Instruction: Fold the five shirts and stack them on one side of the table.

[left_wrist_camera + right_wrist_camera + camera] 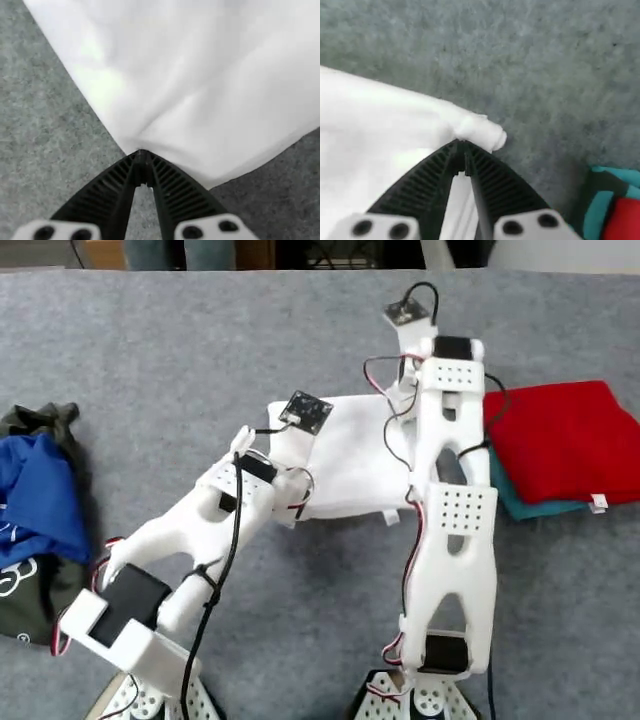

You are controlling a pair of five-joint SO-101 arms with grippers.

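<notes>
The white shirt [345, 465] lies partly folded in the middle of the grey counter [300, 330]. The left claw [142, 159] is pinched tight on the shirt's edge, and the cloth creases outward from its tips. The right claw [462, 149] is pinched tight on a bunched corner of the same shirt. Just beside the white shirt, on the right arm's side, a folded red shirt [560, 440] lies on a folded teal shirt [520, 502]. A small white tag [598, 503] at their edge is too small to read. Well apart from the white shirt, on the left arm's side, a crumpled blue shirt [40, 495] lies over a dark green shirt [30, 618], whose white print cannot be made out.
</notes>
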